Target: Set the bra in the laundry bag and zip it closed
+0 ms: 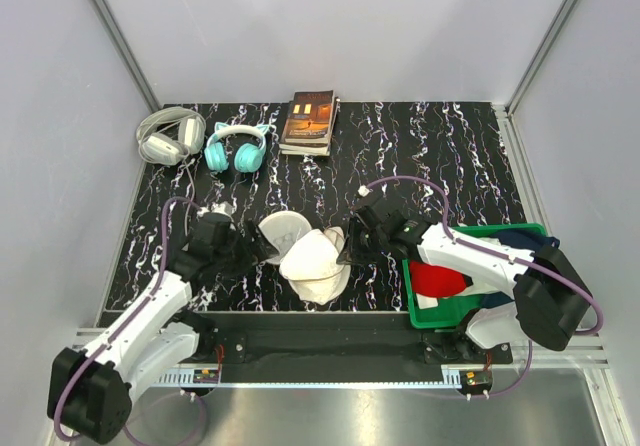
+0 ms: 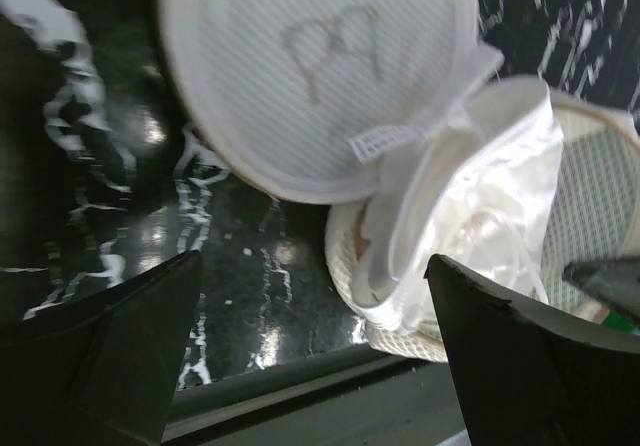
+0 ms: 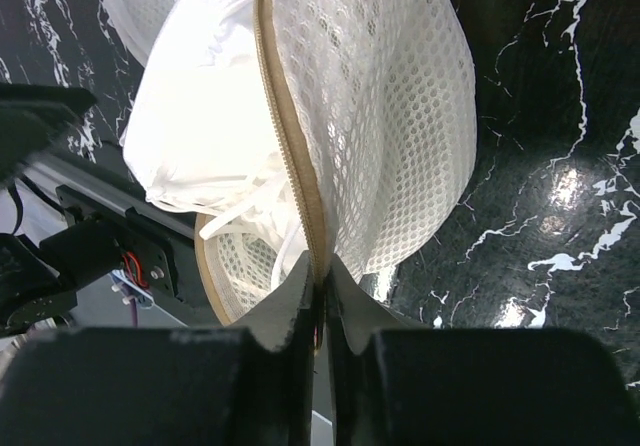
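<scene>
right gripper (image 3: 318,311): nearest the lens, fingers pinched tight on the laundry bag's rim, right at the zip tape
left gripper (image 2: 312,266): jaws wide apart with nothing between them, low over the table (image 1: 450,156), just beside the bag
laundry bag (image 3: 390,116): open, lying between the two arms; the flat face with the black drawing is tipped up and back like a lid
bra (image 3: 200,136): sits in the lower half, but a cup bulges above the rim and thin straps lie loose near the opening
zip (image 3: 292,156): tan, undone along the run that shows; slider not visible
step: judged as bra in, closing not begun
risk 1: the cup stands proud of the rim, so closing over it would trap fabric or a strap in the teeth and jam the zip
risk 2: one pinch holds the bag; if it slips, the mesh half springs and the bra spills out
risk 3: the empty left claw is low, so a careless reach could snag the mesh or drag the lid
need: tuck cup and straps below the rim before zipping
</scene>
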Controlling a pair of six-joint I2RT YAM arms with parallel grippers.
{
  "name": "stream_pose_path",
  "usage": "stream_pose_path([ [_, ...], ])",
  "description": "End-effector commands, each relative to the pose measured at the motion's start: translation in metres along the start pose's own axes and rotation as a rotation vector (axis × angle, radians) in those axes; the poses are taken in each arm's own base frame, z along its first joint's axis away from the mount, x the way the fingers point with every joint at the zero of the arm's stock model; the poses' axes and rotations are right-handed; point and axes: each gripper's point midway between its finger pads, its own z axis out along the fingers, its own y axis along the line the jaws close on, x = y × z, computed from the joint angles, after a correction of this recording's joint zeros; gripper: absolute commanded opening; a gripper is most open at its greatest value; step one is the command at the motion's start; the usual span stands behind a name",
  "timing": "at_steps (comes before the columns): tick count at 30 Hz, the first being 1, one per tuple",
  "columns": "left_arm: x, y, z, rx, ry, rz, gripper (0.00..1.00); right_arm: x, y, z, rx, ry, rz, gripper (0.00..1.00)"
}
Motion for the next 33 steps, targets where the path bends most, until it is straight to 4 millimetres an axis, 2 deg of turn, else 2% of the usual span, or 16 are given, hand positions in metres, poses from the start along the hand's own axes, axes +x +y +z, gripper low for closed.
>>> stream_pose_path([
  [1,-0.035,0.010,-0.009,-0.079,-0.140,-0.074,0.97,-0.012,0.011,-0.012,-0.030,-0.033,-0.061,0.15],
  [8,-0.050,0.005,0.029,-0.046,-0.125,-0.179,0.79,-0.014,0.017,-0.013,-0.046,-0.031,-0.078,0.17],
  [12,-0.054,0.017,0.044,-0.090,-0.138,-0.197,0.77,-0.017,0.020,-0.016,-0.054,-0.036,-0.093,0.20],
  [13,-0.051,0.022,0.049,-0.107,-0.126,-0.189,0.77,-0.016,0.021,-0.016,-0.055,-0.032,-0.095,0.23],
  [14,-0.057,0.018,0.053,-0.078,-0.140,-0.176,0.76,-0.015,0.019,-0.016,-0.048,-0.024,-0.098,0.27],
  [16,-0.054,0.021,0.061,-0.078,-0.118,-0.158,0.69,-0.018,0.018,-0.019,-0.026,-0.033,-0.126,0.36],
  [17,-0.055,0.020,0.063,-0.073,-0.119,-0.155,0.65,-0.021,0.005,-0.022,0.045,-0.042,-0.133,0.45],
  [19,-0.053,0.023,0.065,-0.071,-0.120,-0.150,0.52,-0.039,0.004,-0.034,0.116,-0.094,-0.190,0.51],
  [20,-0.055,0.022,0.064,-0.065,-0.135,-0.149,0.50,-0.046,-0.011,-0.041,0.210,-0.119,-0.209,0.56],
  [21,-0.056,0.023,0.063,-0.066,-0.145,-0.145,0.50,-0.060,-0.004,-0.049,0.225,-0.157,-0.249,0.58],
  [23,-0.063,0.019,0.057,-0.053,-0.183,-0.115,0.50,-0.073,-0.003,-0.055,0.269,-0.186,-0.285,0.61],
  [25,-0.071,0.016,0.049,-0.050,-0.218,-0.092,0.50,-0.087,0.016,-0.051,0.243,-0.193,-0.324,0.62],
  [29,-0.078,0.012,0.039,-0.045,-0.252,-0.064,0.39,-0.097,0.070,-0.019,0.079,-0.146,-0.369,0.59],
  [30,-0.079,0.011,0.038,-0.042,-0.256,-0.062,0.37,-0.097,0.080,-0.003,0.046,-0.116,-0.366,0.56],
  [32,-0.080,0.008,0.035,-0.032,-0.258,-0.054,0.33,-0.097,0.098,0.015,-0.028,-0.102,-0.374,0.55],
  [33,-0.081,0.006,0.033,-0.027,-0.261,-0.052,0.32,-0.096,0.101,0.030,-0.037,-0.081,-0.370,0.54],
])
